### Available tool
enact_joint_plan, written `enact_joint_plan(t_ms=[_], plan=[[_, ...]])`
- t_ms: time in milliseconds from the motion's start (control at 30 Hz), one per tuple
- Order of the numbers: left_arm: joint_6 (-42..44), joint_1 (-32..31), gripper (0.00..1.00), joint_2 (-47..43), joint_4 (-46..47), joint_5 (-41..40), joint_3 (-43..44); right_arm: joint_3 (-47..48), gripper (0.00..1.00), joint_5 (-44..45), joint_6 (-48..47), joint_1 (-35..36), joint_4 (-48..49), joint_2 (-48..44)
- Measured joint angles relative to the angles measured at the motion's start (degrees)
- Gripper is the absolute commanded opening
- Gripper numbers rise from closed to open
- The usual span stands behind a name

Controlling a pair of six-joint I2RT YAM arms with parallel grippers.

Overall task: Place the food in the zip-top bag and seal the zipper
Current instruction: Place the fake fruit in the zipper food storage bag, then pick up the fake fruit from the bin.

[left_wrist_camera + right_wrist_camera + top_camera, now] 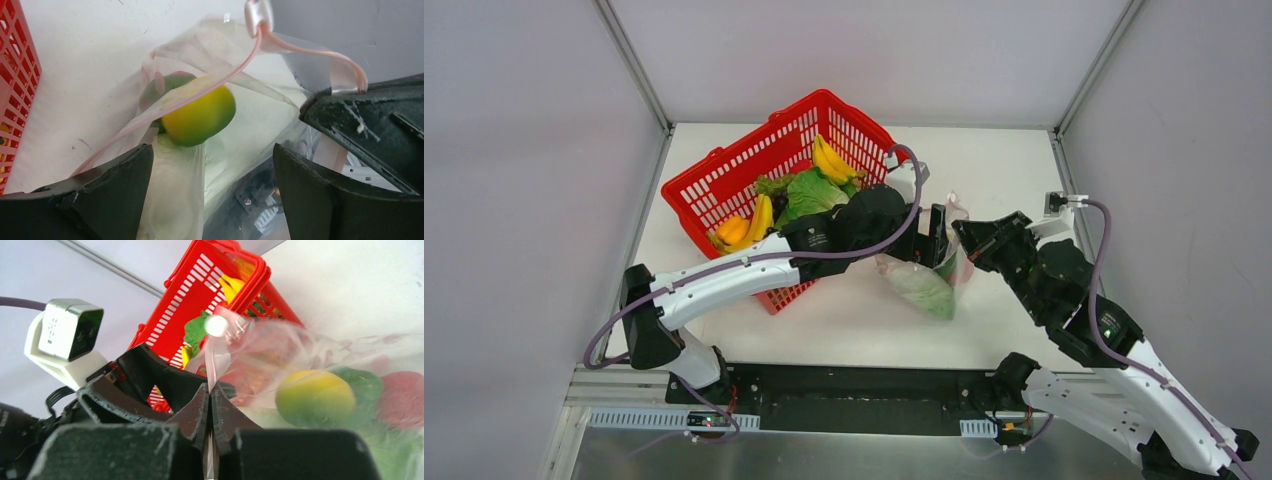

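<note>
Step in hand: loading food. Left gripper (212, 150) is spread wide and empty over the bag (916, 282) mouth. A smooth, round yellow-green fruit (200, 117) sits just inside. Right gripper (210, 407) is clenched on the bag rim, holding it up mid-surface. Film is clear and floppy. The zipper (225, 77), a thin pink strip, is unsealed. Next, probably: another pick from the mesh basket (724, 185) at the far-left corner.

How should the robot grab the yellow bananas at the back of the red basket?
From straight above, I'd say, with the open left gripper closing across the middle of the yellow plastic bananas. They rest on top of the leafy greens, uncovered, and the red mesh basket's walls block the sides. The bunch is long and curved, so its narrow width suits a pinch.
</note>
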Motion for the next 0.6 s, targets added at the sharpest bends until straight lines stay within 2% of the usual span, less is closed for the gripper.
enact_joint_plan(t_ms=[267,467,600], plan=[[1.84,0.31,0.95,-3.08,-0.83,1.84,-1.14,1.07,0.02,3.82,-3.02,0.0,-0.96,1.84],[5.2,0.35,0.99,-10.43,-3.13,2.78,-2.75,1.36,0.03,4.96,-4.07,0.0,-1.66,2.82],[7.34,0.42,0.99,-16.24,-6.38,0.31,-4.24,1.09,0.02,3.8,-4.31,0.0,-1.84,2.91]])
